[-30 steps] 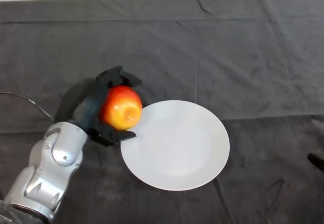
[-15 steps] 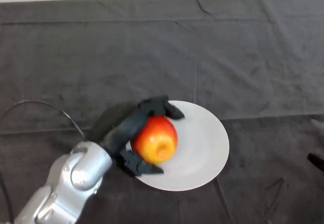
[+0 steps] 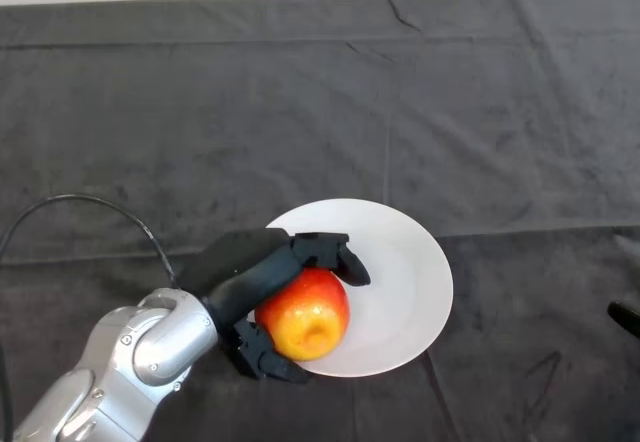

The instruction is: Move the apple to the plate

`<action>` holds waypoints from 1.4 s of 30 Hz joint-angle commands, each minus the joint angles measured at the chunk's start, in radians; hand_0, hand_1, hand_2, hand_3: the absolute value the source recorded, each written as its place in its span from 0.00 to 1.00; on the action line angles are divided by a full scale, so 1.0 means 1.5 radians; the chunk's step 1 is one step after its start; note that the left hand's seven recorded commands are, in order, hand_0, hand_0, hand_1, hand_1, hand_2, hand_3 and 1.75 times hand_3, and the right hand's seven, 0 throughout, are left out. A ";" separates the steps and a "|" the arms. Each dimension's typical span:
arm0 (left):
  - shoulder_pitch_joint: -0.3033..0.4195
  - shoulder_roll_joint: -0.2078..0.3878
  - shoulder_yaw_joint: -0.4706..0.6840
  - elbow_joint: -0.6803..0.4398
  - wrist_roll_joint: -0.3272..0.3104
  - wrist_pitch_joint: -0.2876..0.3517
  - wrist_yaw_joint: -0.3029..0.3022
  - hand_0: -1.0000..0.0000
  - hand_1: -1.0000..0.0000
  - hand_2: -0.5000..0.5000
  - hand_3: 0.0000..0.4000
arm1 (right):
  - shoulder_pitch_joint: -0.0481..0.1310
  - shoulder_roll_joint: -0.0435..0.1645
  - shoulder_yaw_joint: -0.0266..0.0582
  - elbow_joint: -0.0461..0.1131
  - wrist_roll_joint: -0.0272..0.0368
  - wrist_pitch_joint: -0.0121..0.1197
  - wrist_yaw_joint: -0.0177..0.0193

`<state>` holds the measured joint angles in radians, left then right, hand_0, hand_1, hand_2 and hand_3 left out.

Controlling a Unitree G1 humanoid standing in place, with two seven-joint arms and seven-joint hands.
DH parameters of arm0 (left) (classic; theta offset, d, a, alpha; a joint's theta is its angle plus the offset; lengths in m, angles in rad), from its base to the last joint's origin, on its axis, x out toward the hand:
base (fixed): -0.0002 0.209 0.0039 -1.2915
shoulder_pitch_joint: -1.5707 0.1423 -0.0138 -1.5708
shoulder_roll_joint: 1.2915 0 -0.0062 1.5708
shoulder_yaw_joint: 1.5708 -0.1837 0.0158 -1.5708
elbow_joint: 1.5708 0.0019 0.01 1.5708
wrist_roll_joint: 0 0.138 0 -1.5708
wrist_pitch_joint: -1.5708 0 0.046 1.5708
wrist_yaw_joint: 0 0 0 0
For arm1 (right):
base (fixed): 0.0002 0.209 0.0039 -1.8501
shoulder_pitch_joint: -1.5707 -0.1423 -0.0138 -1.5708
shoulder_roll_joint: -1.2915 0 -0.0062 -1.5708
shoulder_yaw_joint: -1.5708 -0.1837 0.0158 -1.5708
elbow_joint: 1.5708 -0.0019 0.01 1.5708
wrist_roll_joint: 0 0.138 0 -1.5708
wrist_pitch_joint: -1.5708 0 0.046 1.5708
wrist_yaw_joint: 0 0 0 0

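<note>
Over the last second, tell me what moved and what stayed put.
The left hand carried the apple rightward and toward the robot, from over the cloth beside the plate to over the plate's near-left part. Its fingers remain curled round the apple; nothing was let go. The plate and the dark cloth stayed as they were.

The apple (image 3: pixel 305 326) sits on the plate's (image 3: pixel 405 262) near-left part, robot hand (image 3: pixel 262 280) around it.
</note>
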<state>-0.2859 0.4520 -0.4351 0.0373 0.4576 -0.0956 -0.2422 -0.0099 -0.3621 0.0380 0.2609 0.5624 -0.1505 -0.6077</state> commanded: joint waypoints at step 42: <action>-0.063 -0.042 0.105 0.083 -0.035 -0.006 0.099 1.00 1.00 0.50 0.00 | 0.018 0.022 -0.0019 0.027 0.0144 0.031 0.0013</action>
<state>-0.3383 0.3853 -0.3059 0.1347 0.4142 -0.1145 -0.1005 -0.0099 -0.3621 0.0381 0.2608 0.5623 -0.1506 -0.6078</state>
